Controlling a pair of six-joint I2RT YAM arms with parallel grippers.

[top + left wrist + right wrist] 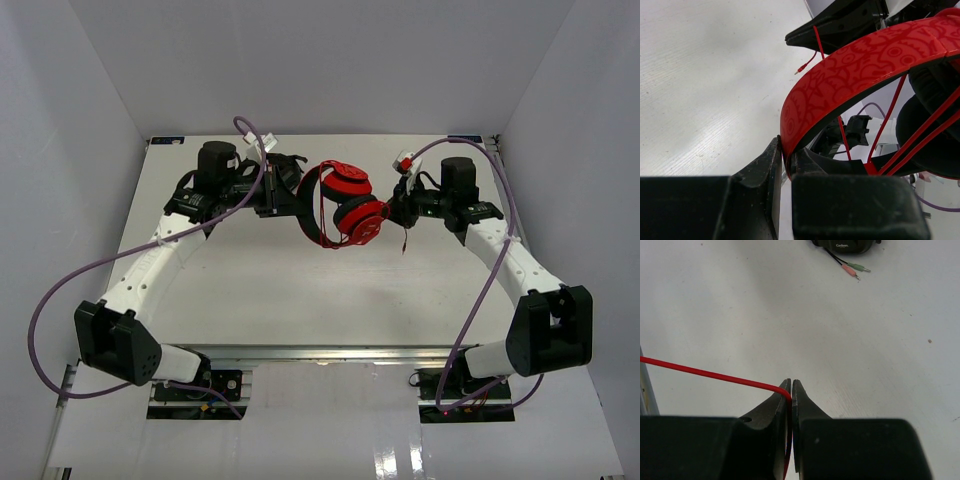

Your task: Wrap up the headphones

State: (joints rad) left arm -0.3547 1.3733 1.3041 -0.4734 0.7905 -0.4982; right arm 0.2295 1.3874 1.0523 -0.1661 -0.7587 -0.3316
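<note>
The red headphones [348, 205] hang above the table's back middle, between my two grippers. My left gripper [298, 200] is shut on the red patterned headband [865, 62], pinched between its fingertips [771, 160]. Several strands of the thin red cable [920, 132] run across the black ear pads. My right gripper [397, 207] is just right of the ear cups. In its wrist view it [791, 387] is shut on the red cable [705, 372], which leads off to the left. The cable's free end [405, 240] dangles below that gripper, and its plug shows in the left wrist view [798, 72].
An all-black headset [845, 244] with pink and green plugs [855, 270] lies on the white table [300, 290] ahead of my right gripper. White walls enclose the table at the left, back and right. Purple cables loop off both arms.
</note>
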